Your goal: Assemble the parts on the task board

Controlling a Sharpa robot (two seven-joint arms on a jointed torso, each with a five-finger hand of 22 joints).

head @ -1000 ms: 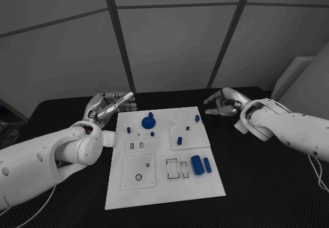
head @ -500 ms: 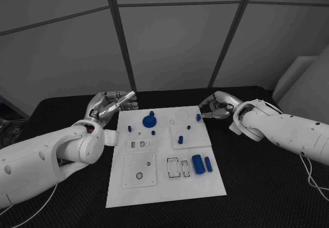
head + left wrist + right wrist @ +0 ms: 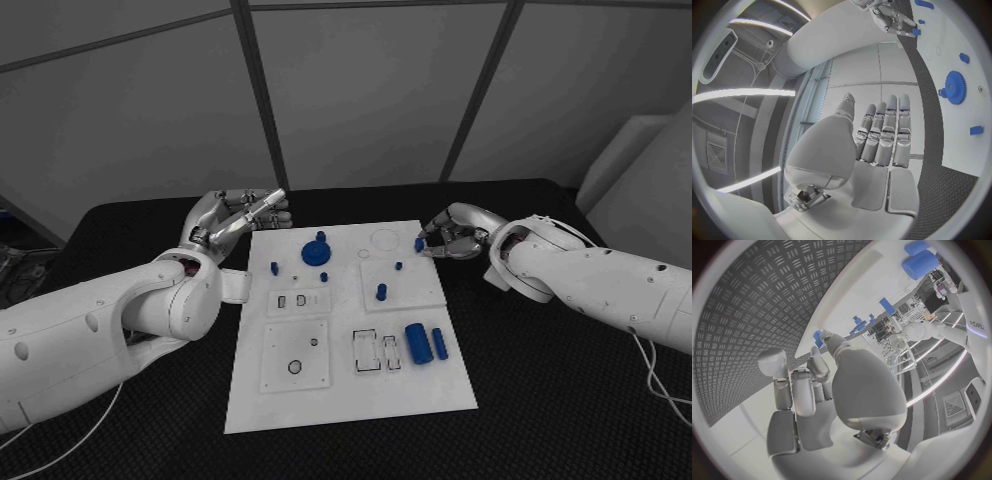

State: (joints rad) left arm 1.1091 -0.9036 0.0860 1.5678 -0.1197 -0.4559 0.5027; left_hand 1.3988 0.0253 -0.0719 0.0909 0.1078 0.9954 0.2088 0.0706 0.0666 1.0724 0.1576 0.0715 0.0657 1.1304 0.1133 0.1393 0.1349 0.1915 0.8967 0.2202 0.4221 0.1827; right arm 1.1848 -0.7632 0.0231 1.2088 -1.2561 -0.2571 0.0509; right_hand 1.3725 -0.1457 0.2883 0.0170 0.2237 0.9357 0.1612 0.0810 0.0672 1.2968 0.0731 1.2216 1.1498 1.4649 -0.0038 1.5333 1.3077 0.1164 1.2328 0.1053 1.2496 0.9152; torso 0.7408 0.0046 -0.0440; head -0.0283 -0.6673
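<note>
You have the white task board (image 3: 346, 390) lying in the middle of the black table (image 3: 548, 380), long side running away from the robot. On its far part a blue gear (image 3: 315, 253) stands, with a small blue peg (image 3: 273, 267) to its left, another small peg (image 3: 325, 277) just below it, and a peg (image 3: 381, 292) standing in the square plate toward the right. Lower down on the right, a thick blue cylinder (image 3: 418, 343) lies beside a thinner blue bar (image 3: 438, 343), just right of two outlined slots.

At the board's far right edge you see the right hand (image 3: 454, 233), fingers curled in over a small blue peg (image 3: 420, 244). In the right wrist view a fingertip (image 3: 831, 339) lies against that peg (image 3: 818, 337); you cannot tell from these pictures whether it is pinched or only touched.

The left hand (image 3: 235, 218) sits off the board's far left corner, over the table. In the left wrist view its fingers (image 3: 887, 130) are stretched out straight, close side by side, with nothing in them.
</note>
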